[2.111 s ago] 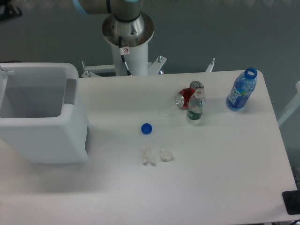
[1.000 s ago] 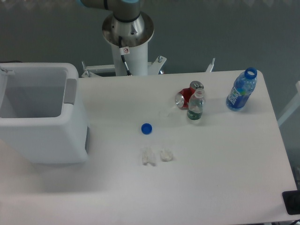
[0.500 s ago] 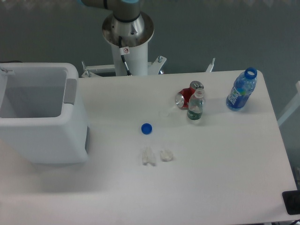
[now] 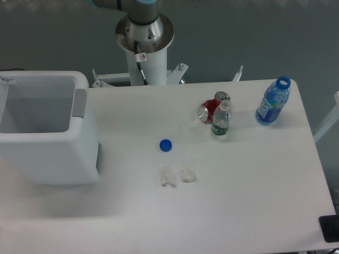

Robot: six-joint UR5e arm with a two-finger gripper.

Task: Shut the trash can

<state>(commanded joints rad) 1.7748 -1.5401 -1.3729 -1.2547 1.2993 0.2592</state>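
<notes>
The trash can is a large white boxy bin at the left edge of the table, its top open so the hollow inside shows. A grey tab sits on its right rim. A sliver of the lid stands at the far left edge of the picture. Only the arm's base column and a bit of its upper joint show at the top; the gripper is out of view.
A blue cap lies mid-table, with two crumpled white scraps below it. A red can lies beside a small clear bottle. A blue bottle with a blue cap stands at the right on the white table.
The arm's upper joint at the top edge has shifted slightly. Nothing on the table has moved.
</notes>
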